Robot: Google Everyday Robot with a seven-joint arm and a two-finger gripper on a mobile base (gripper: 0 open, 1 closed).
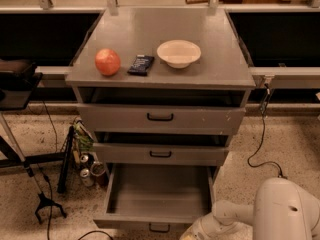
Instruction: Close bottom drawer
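The bottom drawer (160, 191) stands pulled well out of the cabinet at floor level, its deep tray bare inside and its low front panel close to the lower edge of the view, with the small black handle (159, 228) at its middle. The gripper (192, 232) sits at that same edge, just right of the handle and close to the panel, at the end of the white arm (235, 215) reaching in from the lower right; it is largely cut off, so whether it is spread or pressed together cannot be told. To close the drawer well, the push probably wants to land flat on the front panel near its middle and run straight along the slides, since pressure at the right corner could skew the tray and jam it. The middle drawer (160, 154) and top drawer (160, 117) overhang above, so the arm should keep low. Cans (86, 166) stand on the floor to the left, apart from the path.
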